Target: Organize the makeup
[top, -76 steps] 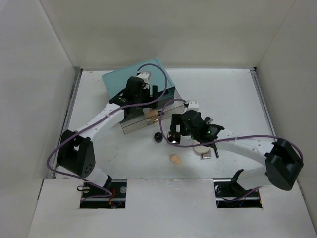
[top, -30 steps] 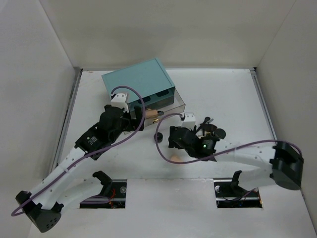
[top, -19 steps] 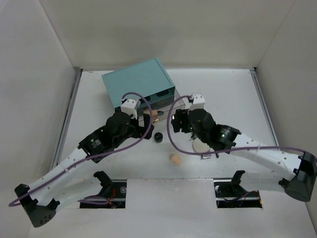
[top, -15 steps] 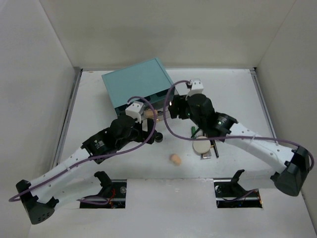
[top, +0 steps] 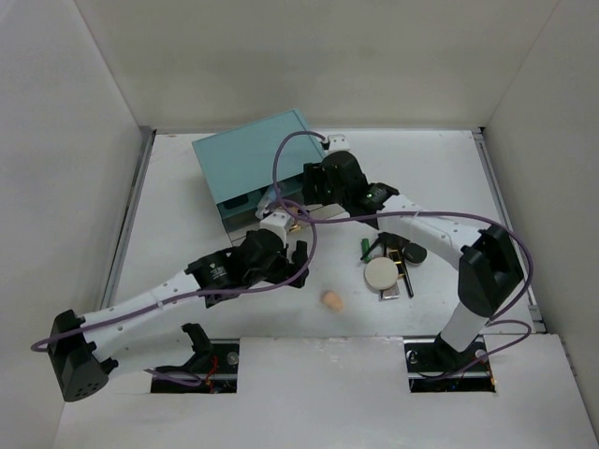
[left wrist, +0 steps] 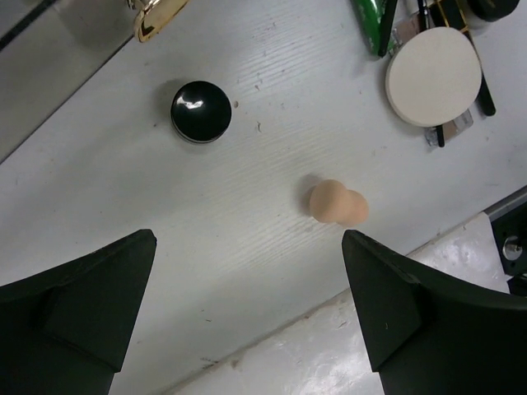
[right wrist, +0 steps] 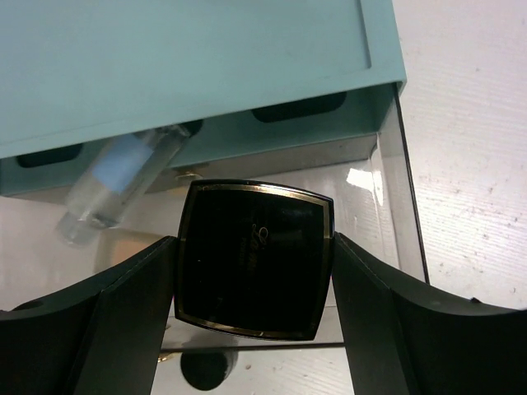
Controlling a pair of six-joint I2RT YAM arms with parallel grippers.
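Observation:
My right gripper point(right wrist: 254, 271) is shut on a black square compact point(right wrist: 254, 259) with a gold rim and holds it above the open clear drawer point(right wrist: 387, 177) of the teal box point(right wrist: 189, 66). A clear bottle point(right wrist: 123, 185) lies in that drawer. In the top view the right gripper point(top: 316, 190) is at the box front point(top: 262, 164). My left gripper point(left wrist: 247, 255) is open and empty above the table, over a spot between a black round compact point(left wrist: 200, 111) and the peach sponge point(left wrist: 338, 203). The cream puff point(left wrist: 433, 76) lies to the right.
Right of the puff point(top: 382, 273) lie thin black pencils point(top: 406, 273) and a black oval compact point(top: 416, 253), and left of it a green tube. The peach sponge point(top: 330, 300) sits alone near the table's front edge. A gold drawer handle point(left wrist: 156, 16) shows at the top.
The right arm has swung from the table's middle up to the box's open drawer, carrying the square compact. The left arm has come down off the drawer toward the table's front middle.

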